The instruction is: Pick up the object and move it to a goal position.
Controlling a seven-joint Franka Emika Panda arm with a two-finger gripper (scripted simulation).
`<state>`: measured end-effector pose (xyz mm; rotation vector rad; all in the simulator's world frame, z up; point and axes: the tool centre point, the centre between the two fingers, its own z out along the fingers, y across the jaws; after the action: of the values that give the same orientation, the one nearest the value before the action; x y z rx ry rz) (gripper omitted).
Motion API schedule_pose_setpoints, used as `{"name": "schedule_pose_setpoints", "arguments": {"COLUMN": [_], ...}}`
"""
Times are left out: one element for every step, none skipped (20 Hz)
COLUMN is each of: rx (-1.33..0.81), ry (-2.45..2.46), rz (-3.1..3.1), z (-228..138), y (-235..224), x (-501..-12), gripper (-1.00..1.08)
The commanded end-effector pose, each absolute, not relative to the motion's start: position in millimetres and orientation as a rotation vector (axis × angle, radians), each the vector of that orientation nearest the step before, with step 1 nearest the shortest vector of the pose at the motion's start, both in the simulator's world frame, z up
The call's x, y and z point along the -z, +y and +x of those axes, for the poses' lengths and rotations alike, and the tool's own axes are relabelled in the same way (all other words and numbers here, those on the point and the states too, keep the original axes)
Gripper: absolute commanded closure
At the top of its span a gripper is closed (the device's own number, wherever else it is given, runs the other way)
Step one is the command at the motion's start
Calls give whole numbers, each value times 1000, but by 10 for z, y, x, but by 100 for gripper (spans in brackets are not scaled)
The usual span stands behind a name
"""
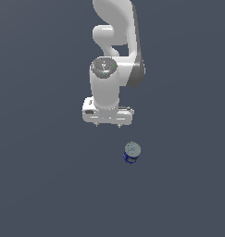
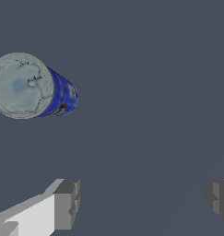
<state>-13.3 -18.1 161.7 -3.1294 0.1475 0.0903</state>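
White and grey, the end effector (image 1: 107,125) hangs with jaws spread wide, empty. To the exterior view's right and nearer the camera, one can (image 1: 132,152) stands upright on the table (image 1: 40,185), its blue label unreadable.

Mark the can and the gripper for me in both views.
can (image 1: 131,152), exterior view, on its grey lid.
can (image 2: 22,85), wrist view, on its lid.
gripper (image 1: 108,125), exterior view, between the fingertips.
gripper (image 2: 141,203), wrist view, in the open gap between the fingers.
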Motion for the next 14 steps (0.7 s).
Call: {"name": "schedule_pose_setpoints", "arguments": {"rx": [-90,-92,-96,-102,-111,-122,-132,-139,-144,-146,-145,-143,-142,-142], "ry": [148,145,137,123,105,82,60,44,33,28,29,34,39,44], "rz": [-3129,-3130,-3130,-3131,-3132,-3134,-3135,-3135,-3136,-3136,-3136,-3136,-3136,-3136], "z": [-133,-134,-137,-143,-151,-162,-173,-181,-187,-190,-190,-187,-183,-179], "y": [-181,-174,-153,-119,-73,-15,37,74,98,107,104,96,93,97], "x": [-1617,-1615,-1609,-1599,-1586,-1569,-1554,-1543,-1537,-1534,-1535,-1537,-1538,-1537], "gripper": [-92,-92,-92,-92,-92,-92,-92,-92,-92,-92,-92,-92,-92,-92]}}
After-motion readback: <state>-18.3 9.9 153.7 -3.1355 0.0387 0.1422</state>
